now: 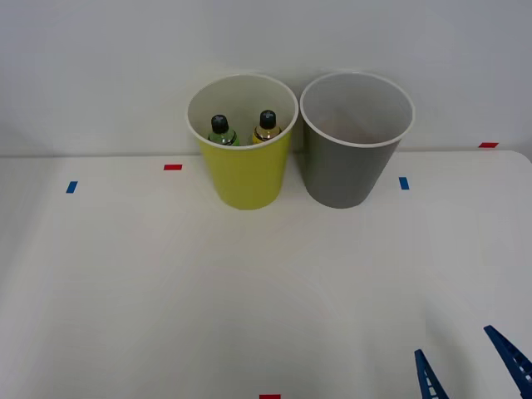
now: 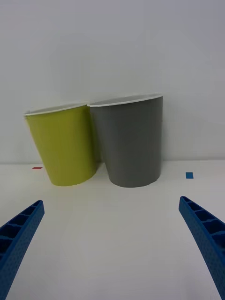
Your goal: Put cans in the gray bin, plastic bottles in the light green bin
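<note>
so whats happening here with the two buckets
Nothing is being handled. The right gripper hangs open and empty over the near table, well back from both bins. The green bottle and yellow bottle already stand inside the light green bin. The gray bin beside it looks empty.

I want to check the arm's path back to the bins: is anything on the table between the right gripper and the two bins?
Nothing visible. The right gripper is open over bare table, with the green bin and gray bin straight ahead. Both bottles already stand inside the green bin.
</note>
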You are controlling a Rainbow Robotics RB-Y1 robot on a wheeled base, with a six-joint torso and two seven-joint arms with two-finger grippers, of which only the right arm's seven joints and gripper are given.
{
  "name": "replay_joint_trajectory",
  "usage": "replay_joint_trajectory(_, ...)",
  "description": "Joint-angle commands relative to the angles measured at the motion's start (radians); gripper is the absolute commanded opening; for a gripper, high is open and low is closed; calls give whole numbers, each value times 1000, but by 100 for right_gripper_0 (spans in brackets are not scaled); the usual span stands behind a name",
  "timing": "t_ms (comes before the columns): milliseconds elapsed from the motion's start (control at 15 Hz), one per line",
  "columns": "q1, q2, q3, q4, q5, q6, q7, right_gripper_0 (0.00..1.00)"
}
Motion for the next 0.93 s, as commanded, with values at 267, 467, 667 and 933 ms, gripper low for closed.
replay_joint_trajectory(267, 4, 1, 1, 2, -33, 14, 41, 100)
replay_joint_trajectory(467, 4, 0, 2, 0, -33, 15, 48, 100)
replay_joint_trajectory(667, 4, 0, 2, 0, -33, 14, 53, 100)
replay_joint_trajectory(933, 4, 0, 2, 0, -33, 14, 53, 100)
